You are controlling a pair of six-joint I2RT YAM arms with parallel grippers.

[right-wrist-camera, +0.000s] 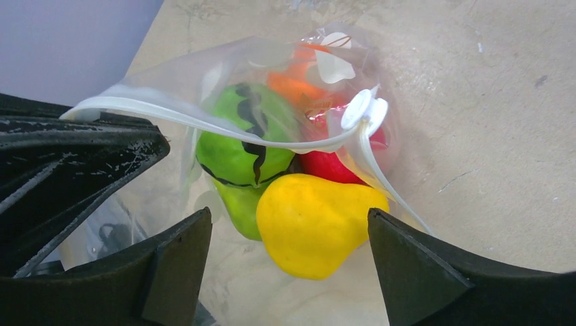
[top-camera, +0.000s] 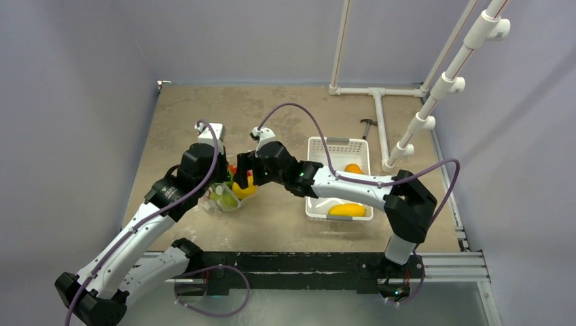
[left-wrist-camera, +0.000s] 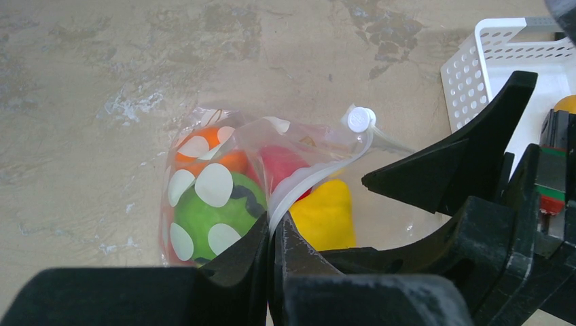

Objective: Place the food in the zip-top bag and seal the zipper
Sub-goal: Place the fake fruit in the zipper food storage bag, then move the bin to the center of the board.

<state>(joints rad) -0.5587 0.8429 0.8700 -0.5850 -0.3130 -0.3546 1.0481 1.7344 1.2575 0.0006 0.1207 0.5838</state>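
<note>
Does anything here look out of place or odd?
The yellow fruit sits at the open mouth of the zip-top bag, seemingly not fully inside, straddled by the open right gripper. The left gripper pinches the zipper, which is unsealed.

Basket [top-camera: 338,141]: white, slotted, at three o'clock.
Pipe frame [top-camera: 380,117]: white, at one o'clock.
Dark tool [top-camera: 367,125]: we see it beside the pipes.

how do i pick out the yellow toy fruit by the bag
On the tan table, left of the white slotted plastic basket, lies a crinkly clear plastic bag. At its mouth sits the yellow pear-shaped plastic toy fruit. It is the bag's only yellow piece, next to a dark-striped green ball.
</note>
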